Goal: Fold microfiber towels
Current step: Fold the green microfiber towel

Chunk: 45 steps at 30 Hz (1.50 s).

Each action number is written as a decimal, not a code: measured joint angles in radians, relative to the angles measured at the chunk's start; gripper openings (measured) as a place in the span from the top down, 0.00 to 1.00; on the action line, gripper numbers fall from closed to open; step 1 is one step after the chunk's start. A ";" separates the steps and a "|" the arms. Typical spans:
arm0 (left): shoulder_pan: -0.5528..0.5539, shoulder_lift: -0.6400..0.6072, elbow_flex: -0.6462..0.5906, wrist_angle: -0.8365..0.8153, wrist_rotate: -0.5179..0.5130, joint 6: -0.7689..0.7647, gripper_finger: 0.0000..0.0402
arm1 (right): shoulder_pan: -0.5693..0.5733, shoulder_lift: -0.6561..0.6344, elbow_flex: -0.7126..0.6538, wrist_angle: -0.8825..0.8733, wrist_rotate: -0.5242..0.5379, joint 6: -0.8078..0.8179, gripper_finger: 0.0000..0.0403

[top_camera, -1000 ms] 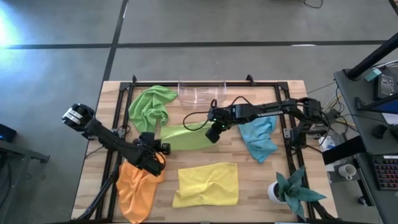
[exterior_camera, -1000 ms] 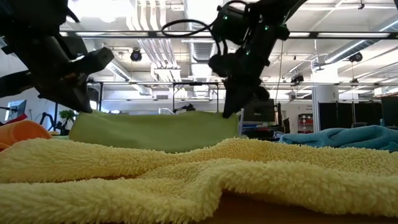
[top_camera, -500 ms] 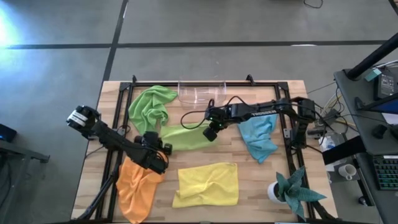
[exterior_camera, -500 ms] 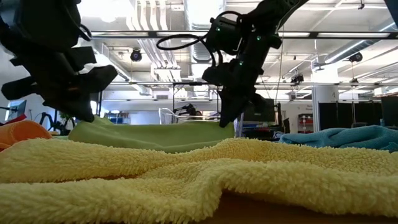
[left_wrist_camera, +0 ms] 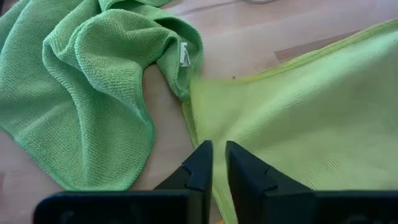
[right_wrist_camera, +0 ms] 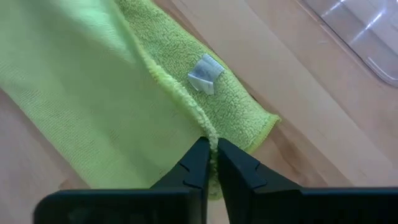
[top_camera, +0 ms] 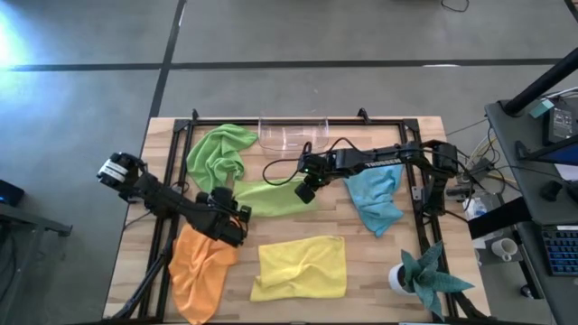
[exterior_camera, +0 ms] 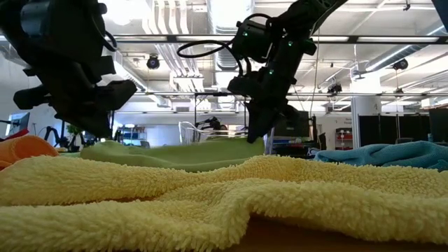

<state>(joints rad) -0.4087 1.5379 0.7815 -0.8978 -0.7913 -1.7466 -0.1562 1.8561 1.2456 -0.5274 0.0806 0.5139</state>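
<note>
Both claws have sunk toward the worktop [top_camera: 379, 271], laying down the folded lime towel [top_camera: 271, 197] stretched between them: left claw [left_wrist_camera: 214, 163] barely parted over its corner, right claw [right_wrist_camera: 211, 160] pinching the doubled edge. Judged mid-fold; next comes release and withdrawal. Crumpled green towel [left_wrist_camera: 81, 81] lies beside the left claw, orange towel [top_camera: 200, 271] and yellow towel [top_camera: 301, 267] nearby.

Light is even and bright from above in the high view, with a strong bluish-white glare patch on the floor [top_camera: 13, 41] at the upper left corner. Shadows on the desk [top_camera: 361, 257] are soft and short. In the low view the ceiling lights [exterior_camera: 150, 10] blow out to white, leaving both arms as dark silhouettes, and the nearest folds of the yellow towel [exterior_camera: 210, 203] are soft. Both wrist views are evenly lit, with dark fingers.
</note>
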 joint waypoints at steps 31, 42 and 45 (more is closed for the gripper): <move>0.162 -0.393 -0.151 0.278 0.144 0.462 0.74 | 0.074 0.013 0.073 -0.114 -0.194 -0.010 0.83; 0.256 -0.305 -0.302 0.575 0.190 0.506 0.74 | 0.092 0.122 0.058 -0.114 -0.192 0.030 0.83; 0.276 -0.270 -0.295 0.583 0.190 0.530 0.74 | 0.099 0.137 0.059 -0.113 -0.193 0.059 0.83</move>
<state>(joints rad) -0.1322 1.2684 0.4868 -0.3145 -0.6011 -1.2171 -0.0575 1.9929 1.3048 -0.6400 -0.1123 0.5733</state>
